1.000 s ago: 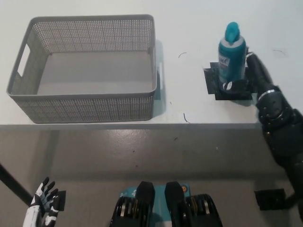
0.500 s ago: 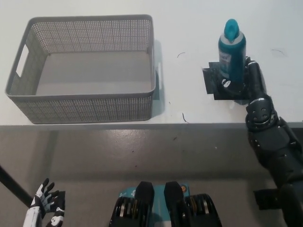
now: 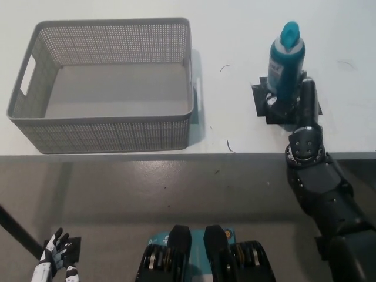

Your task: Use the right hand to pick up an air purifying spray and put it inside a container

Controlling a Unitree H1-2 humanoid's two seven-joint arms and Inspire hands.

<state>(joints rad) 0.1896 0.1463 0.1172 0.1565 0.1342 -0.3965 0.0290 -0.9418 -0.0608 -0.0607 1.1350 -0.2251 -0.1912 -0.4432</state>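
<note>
White worktop [image 3: 235,35]: the spray can [image 3: 285,61] stands upright on a black patch [image 3: 261,101], my right hand [image 3: 292,101] wrapped round its base. My grey basket [image 3: 108,85] lies well to the left; left hand [image 3: 56,264] idles low, fingers spread.

Teal cylindrical air purifying spray can [image 3: 286,63] w/ a lighter turquoise rounded cap is standing upright in upper right of frame, label w/ white and dark print facing lower left, base sitting on a black tape patch on the white tabletop. Grey perforated plastic rectangular basket [image 3: 106,134] w/ cut-out handle slots in its short ends is sitting in upper left of frame, open side up, nothing lying inside, near edge running along the table's front edge. Can and basket are standing well apart.
</note>
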